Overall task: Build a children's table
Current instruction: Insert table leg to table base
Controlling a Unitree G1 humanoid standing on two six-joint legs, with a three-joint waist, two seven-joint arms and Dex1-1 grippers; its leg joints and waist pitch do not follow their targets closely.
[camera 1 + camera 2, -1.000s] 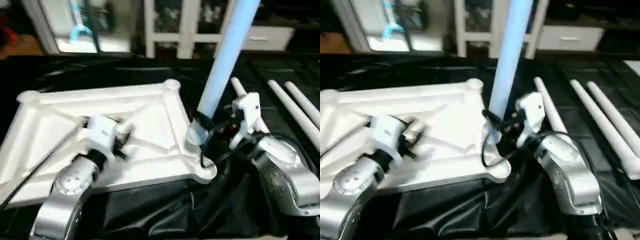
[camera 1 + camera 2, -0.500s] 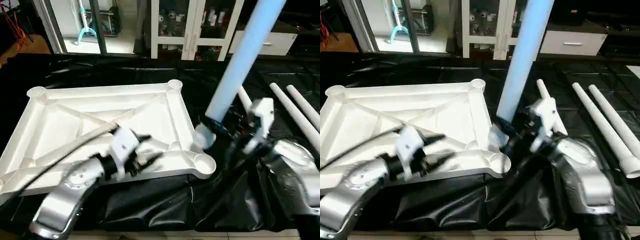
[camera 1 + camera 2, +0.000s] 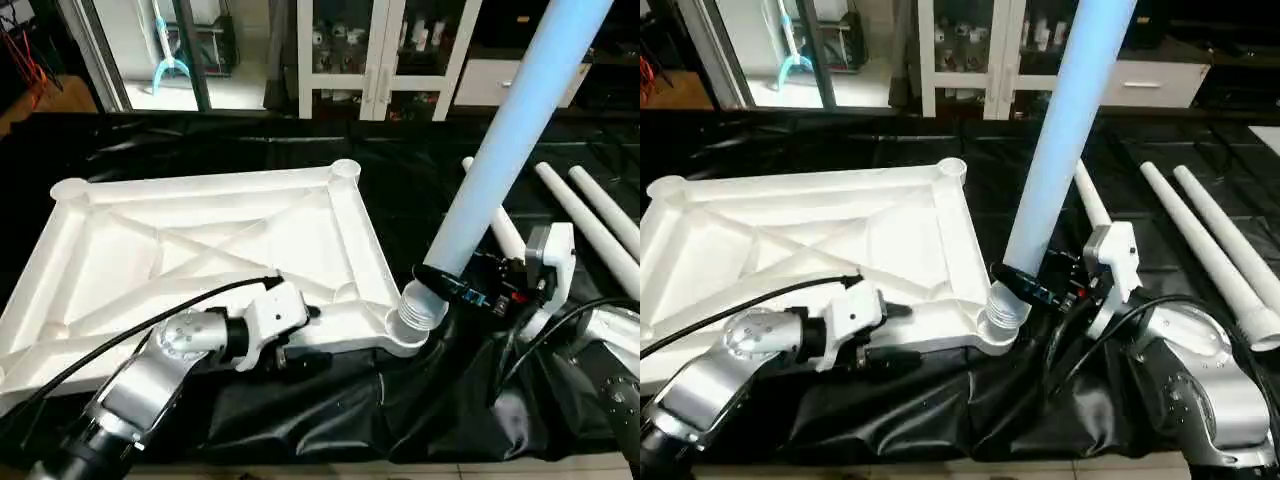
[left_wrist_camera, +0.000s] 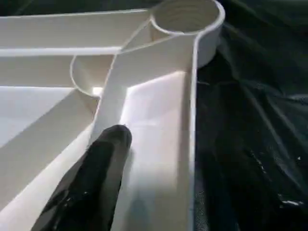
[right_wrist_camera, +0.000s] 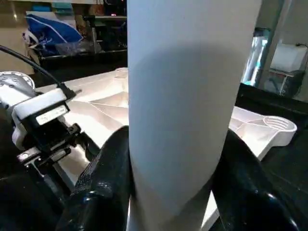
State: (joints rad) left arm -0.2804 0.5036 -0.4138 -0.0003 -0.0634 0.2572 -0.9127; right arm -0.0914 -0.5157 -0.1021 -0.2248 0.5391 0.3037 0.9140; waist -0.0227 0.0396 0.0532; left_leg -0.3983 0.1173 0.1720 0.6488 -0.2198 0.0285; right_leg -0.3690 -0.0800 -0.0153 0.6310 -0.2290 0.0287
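Note:
The children's table top (image 3: 200, 240) lies upside down on black sheeting, ribs and round corner sockets facing up. My right gripper (image 3: 446, 283) is shut on a long white leg (image 3: 510, 130) just above its threaded end. The leg stands tilted, with that end (image 3: 418, 312) at the near right corner socket. In the right wrist view both black fingers (image 5: 103, 178) press the leg (image 5: 187, 96) from either side. My left gripper (image 3: 298, 340) is open at the top's near rim, one finger (image 4: 96, 178) lying against the rim's inner wall, the other below it.
Three more legs (image 3: 497, 222) (image 3: 585, 225) (image 3: 612, 205) lie side by side on the black sheeting (image 3: 450, 420) to the right. A white glass-door cabinet (image 3: 380, 50) stands behind the work. A black cable (image 3: 120, 335) trails from my left wrist across the top.
My left gripper came off the ribbed underside, opened wider and dropped to the near rim. My right arm brought the leg's threaded end across to the near right corner socket. The camera shifted too.

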